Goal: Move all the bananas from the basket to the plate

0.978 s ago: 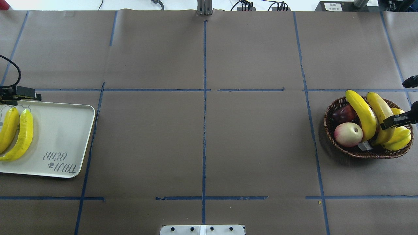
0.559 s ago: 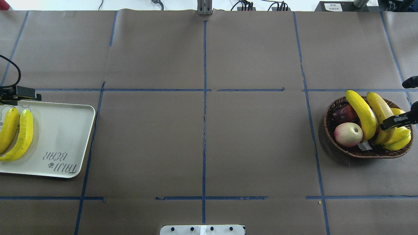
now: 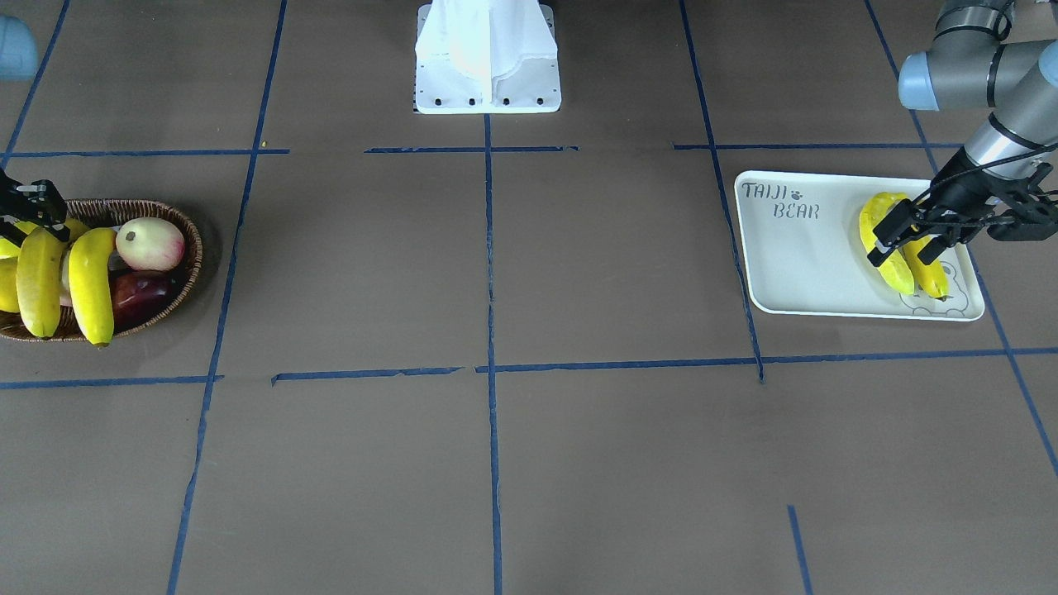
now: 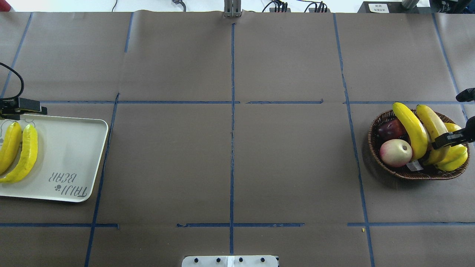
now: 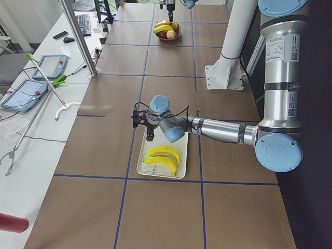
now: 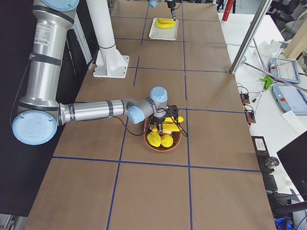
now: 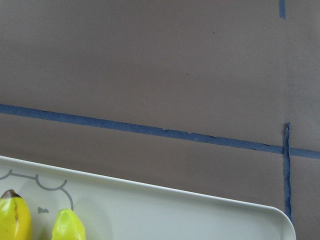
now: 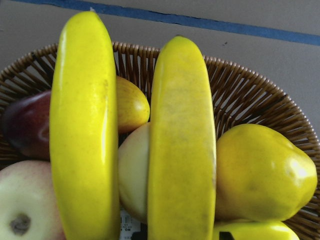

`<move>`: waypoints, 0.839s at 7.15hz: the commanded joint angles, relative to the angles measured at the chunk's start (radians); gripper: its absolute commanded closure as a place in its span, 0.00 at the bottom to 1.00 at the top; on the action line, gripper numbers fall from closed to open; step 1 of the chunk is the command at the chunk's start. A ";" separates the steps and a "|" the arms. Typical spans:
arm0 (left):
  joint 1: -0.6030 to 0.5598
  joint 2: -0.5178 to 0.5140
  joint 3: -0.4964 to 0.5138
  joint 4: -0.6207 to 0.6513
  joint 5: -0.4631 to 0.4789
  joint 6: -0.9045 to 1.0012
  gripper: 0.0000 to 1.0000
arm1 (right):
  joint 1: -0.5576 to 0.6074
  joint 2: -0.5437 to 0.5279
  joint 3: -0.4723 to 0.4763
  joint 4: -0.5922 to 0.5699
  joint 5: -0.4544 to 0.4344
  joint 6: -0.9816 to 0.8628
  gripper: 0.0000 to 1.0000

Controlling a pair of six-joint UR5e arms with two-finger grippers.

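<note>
The right gripper (image 4: 452, 138) has crept a touch toward the near side over the basket since a second ago. Fruit, basket and tray lie as they did, and the left gripper (image 3: 903, 246) has not shifted.

The oval wicker basket (image 4: 372, 146), brown and openly woven, sits at the table's right end in the overhead view. Two smooth, glossy, curved bananas (image 4: 412, 129) lie side by side across the heap in it, their far tips over the rim. Under them are a pink-cream apple (image 4: 395, 152), a dark red apple (image 4: 389, 129) and stubby yellow-green fruits (image 4: 455, 157). The right arm reaches in low from the right, wrist bent down over the right-hand banana. Its jaws look parted and grip nothing.

At the left end lies the flat white tray (image 4: 70, 148), rounded at the corners and lettered "TAIJI BEAR". The other two bananas (image 4: 24, 154) lie on its left part, close side by side. The left arm stretches out nearly level, its gripper tilted down above them, jaws well spread and empty. Brown paper (image 4: 289, 167) crossed with blue tape (image 4: 232, 148) covers the table.
</note>
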 commanded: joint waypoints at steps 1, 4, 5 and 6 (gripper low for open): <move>0.013 -0.003 0.003 0.000 0.002 0.000 0.00 | 0.000 0.000 -0.003 0.003 0.002 -0.002 0.75; 0.013 -0.003 0.003 0.000 0.002 0.000 0.00 | 0.050 -0.003 0.052 0.006 0.002 0.000 0.99; 0.013 -0.003 0.002 0.000 0.000 0.000 0.00 | 0.123 -0.009 0.104 0.005 0.040 -0.002 0.99; 0.013 -0.009 0.003 0.000 0.000 0.000 0.00 | 0.221 -0.014 0.149 0.005 0.142 -0.002 0.99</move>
